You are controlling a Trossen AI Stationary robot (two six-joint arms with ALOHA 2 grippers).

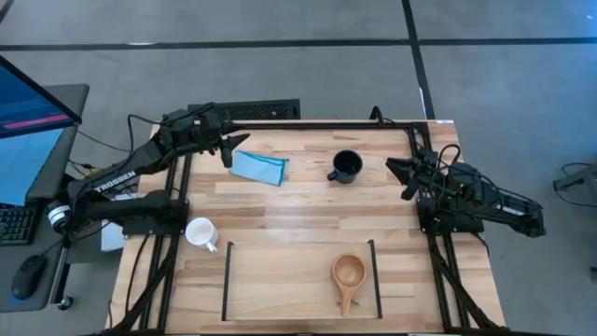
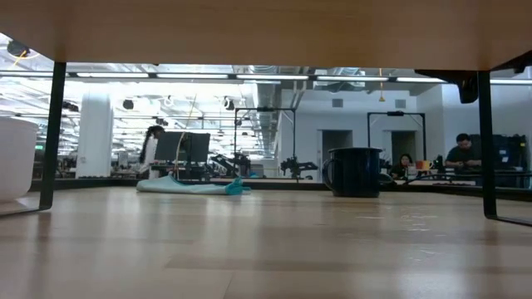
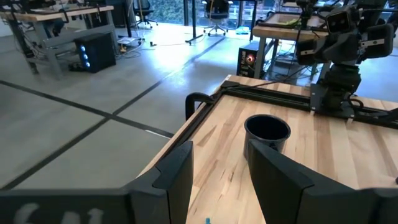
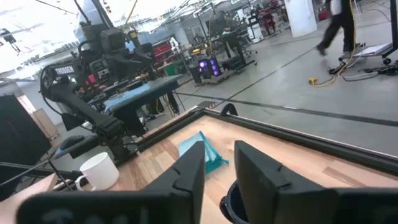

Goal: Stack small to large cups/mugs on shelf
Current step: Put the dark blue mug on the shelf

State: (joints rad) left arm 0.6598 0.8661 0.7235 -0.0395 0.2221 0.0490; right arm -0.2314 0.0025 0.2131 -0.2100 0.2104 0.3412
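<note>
Tan cup (image 1: pixel 347 273) sits on the shelf (image 1: pixel 225 280) at its right end. White mug (image 1: pixel 200 232) stands just off the shelf's left corner; navy mug (image 1: pixel 346 166) mid-table beside a blue cloth (image 1: pixel 258 166). Left gripper (image 1: pixel 227 150) and right gripper (image 1: pixel 399 177) hover released, empty.
</note>
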